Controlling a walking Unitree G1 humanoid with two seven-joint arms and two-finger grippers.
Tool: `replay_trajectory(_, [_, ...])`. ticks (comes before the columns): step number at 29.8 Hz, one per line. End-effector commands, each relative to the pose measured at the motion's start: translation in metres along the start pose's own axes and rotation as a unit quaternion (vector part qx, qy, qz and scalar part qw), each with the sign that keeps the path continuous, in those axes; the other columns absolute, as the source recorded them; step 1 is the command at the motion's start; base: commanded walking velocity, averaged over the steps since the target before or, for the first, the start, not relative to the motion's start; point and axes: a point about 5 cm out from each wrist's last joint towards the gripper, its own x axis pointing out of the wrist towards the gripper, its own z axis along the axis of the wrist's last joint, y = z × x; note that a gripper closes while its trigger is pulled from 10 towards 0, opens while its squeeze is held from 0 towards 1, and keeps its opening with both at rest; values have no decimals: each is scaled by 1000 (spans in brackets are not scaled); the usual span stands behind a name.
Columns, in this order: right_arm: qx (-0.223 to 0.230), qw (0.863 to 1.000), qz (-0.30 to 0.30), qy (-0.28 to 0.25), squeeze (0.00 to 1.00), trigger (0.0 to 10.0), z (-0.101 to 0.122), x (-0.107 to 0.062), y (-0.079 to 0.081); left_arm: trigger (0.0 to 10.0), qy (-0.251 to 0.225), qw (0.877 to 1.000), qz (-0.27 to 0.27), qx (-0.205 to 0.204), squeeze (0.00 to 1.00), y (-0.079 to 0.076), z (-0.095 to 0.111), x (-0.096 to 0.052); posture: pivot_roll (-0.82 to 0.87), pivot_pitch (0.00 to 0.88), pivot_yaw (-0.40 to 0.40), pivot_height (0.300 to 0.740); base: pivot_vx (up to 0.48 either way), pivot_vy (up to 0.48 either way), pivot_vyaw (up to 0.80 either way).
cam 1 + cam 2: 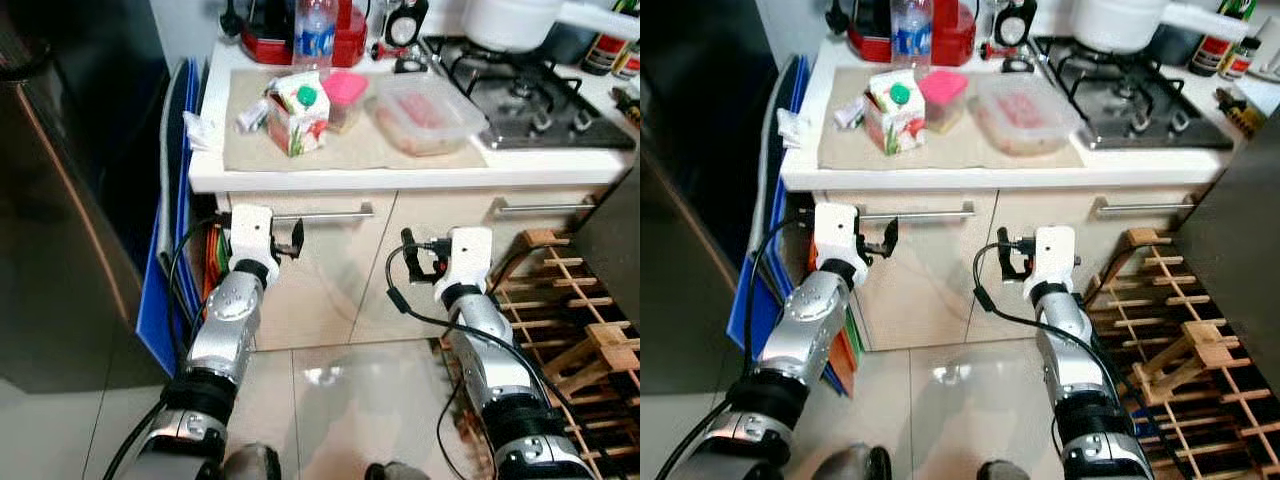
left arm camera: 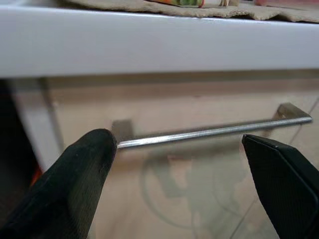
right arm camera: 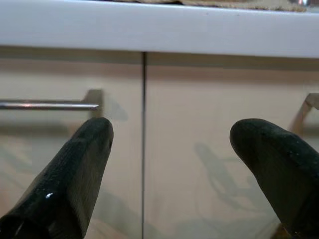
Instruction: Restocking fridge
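Fridge (image 1: 60,200): dark steel door at far left of scene, beside blue boards (image 1: 165,270) leaning against the cabinet end.

Desk (image 1: 400,168) white, carrying a beige mat. On the mat: small juice carton (image 1: 297,118) with green cap, pink-lidded tub (image 1: 345,97) just right of it and a little farther, clear lidded container (image 1: 425,115) with pinkish contents to the right. Farther back, a water bottle (image 1: 314,32) and a red appliance (image 1: 262,40). Gas hob (image 1: 530,95) at right with a white pot (image 1: 510,22).

Left gripper (image 1: 290,240): arm raised, forearm angled up toward the cabinet front, below the desk edge. Jaws spread, holding nothing. Left wrist view shows the drawer handle (image 2: 209,132) between the fingers (image 2: 75,189), apart from it.

Right gripper (image 1: 415,258): arm raised likewise, level with the left, jaws spread and empty. Right wrist view faces the seam between two cabinet fronts.

Wooden rack (image 1: 570,320) on the floor at right.
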Motion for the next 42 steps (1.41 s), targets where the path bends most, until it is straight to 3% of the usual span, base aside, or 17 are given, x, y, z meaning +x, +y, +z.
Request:
replay_trajectory(1, [4,1000,-5,4,0,10000,-2,-1,-3,10000,1,1000,0,6,0,-1,0,1,6,0,-24,740,-277,0,0])
replay_trajectory(42, [5,1000,-3,6,0,10000,-3,-1,0,10000,-3,1000,-1,5,0,-1,0,2,6,2,-18,740,-251,0,0])
